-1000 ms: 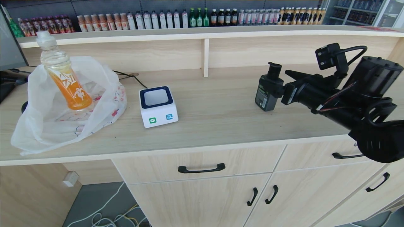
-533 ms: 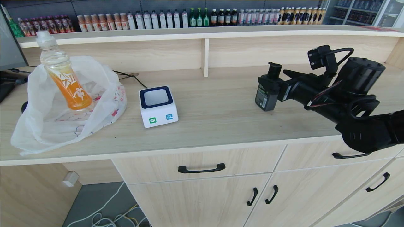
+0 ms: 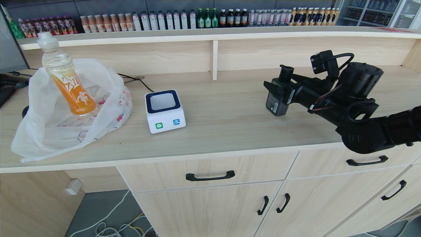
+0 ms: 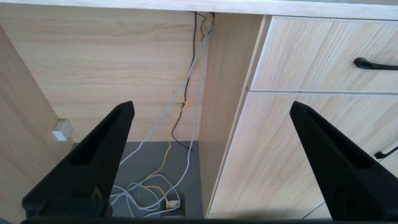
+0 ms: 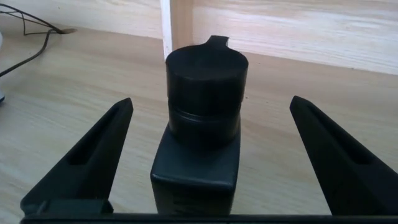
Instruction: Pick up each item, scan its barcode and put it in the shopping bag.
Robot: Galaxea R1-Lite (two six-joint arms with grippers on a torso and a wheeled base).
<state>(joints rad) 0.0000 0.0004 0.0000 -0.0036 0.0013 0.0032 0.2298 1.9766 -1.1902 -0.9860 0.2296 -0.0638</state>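
Right arm has slid in over the last second. The right gripper (image 5: 208,109) now straddles the black bottle (image 3: 274,103), claw spread with a gap on each side and no contact yet. I read that as pre-grasp done, so closing is next. Scan and bagging are still pending for this item.

The bottle stands on the counter well right of the scanner (image 3: 163,110). Long axis vertical, cap up, flip-tab pointing toward the back wall.

Left gripper (image 4: 211,109) is also spread and holds nothing. It hangs below counter level, left of the scanner.
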